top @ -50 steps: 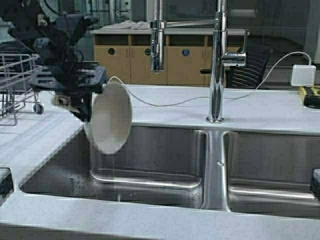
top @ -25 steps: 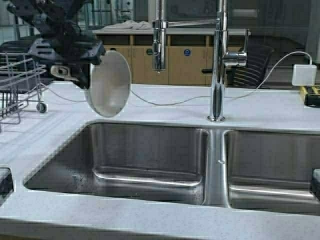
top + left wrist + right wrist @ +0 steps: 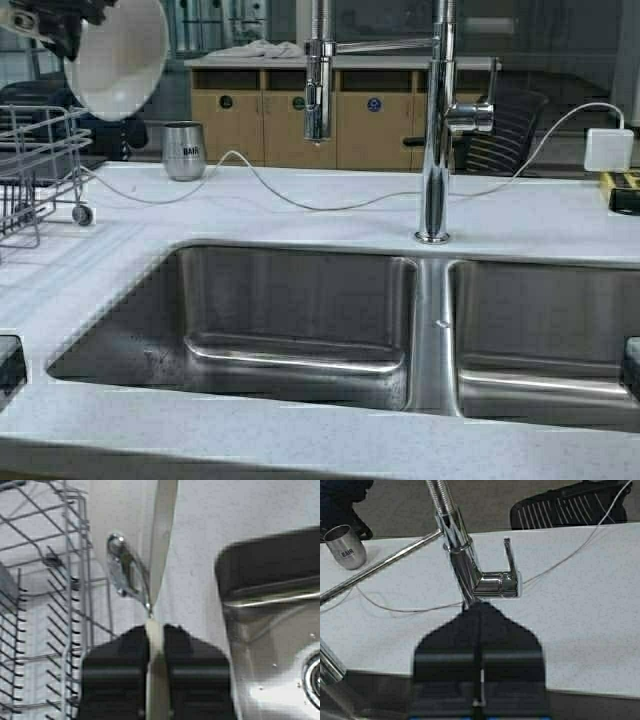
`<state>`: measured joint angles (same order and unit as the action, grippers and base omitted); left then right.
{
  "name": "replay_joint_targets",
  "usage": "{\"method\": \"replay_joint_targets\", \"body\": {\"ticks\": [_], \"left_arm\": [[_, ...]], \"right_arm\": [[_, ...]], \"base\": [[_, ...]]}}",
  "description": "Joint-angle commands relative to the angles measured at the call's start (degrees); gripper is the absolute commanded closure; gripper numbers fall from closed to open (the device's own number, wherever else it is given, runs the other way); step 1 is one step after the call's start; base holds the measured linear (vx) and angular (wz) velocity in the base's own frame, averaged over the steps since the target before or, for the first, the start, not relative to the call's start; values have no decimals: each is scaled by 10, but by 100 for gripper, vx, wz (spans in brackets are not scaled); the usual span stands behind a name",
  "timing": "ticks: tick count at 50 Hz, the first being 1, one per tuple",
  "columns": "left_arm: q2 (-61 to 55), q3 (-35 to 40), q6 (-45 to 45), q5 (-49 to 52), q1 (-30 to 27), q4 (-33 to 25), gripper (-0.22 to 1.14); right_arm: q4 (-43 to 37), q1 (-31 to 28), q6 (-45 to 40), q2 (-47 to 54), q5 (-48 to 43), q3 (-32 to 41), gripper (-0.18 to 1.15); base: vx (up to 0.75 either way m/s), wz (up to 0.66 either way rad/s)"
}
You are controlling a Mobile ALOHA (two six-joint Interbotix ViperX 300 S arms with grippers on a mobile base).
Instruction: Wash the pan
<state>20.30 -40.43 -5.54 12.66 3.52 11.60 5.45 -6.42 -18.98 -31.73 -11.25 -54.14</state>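
Your left gripper (image 3: 155, 650) holds the pan (image 3: 118, 55) high over the counter's left end

Fingers clamp its handle, pan on edge above the wire rack (image 3: 35, 165), steel cup (image 3: 184, 150) behind it. Right gripper (image 3: 480, 680) is pressed closed on nothing, near the faucet (image 3: 433, 130); sink (image 3: 300, 310) sits below

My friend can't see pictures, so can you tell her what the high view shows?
The left gripper holds a small cream-white round pan tilted on edge, high above a wire dish rack. Below are an empty steel double sink, a tall chrome faucet and a steel cup on the white counter.
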Motion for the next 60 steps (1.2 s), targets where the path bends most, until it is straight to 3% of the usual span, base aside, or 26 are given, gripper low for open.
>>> {"method": "replay_joint_targets", "body": {"ticks": [1, 29, 52, 60], "left_arm": [[44, 24, 1, -3, -27, 6, 88], [11, -1, 4, -8, -206, 8, 88], [-91, -19, -1, 0, -238, 11, 88], [-108, -27, 2, 17, -238, 59, 88]], "right_arm": [[-2, -1, -1, -4, -7, 11, 90], [-4, -1, -17, 10, -24, 11, 90], [-4, -1, -17, 10, -24, 11, 90], [-4, -1, -17, 11, -24, 13, 90]], "base": [[0, 0], [0, 0], [0, 0], [0, 0]]}}
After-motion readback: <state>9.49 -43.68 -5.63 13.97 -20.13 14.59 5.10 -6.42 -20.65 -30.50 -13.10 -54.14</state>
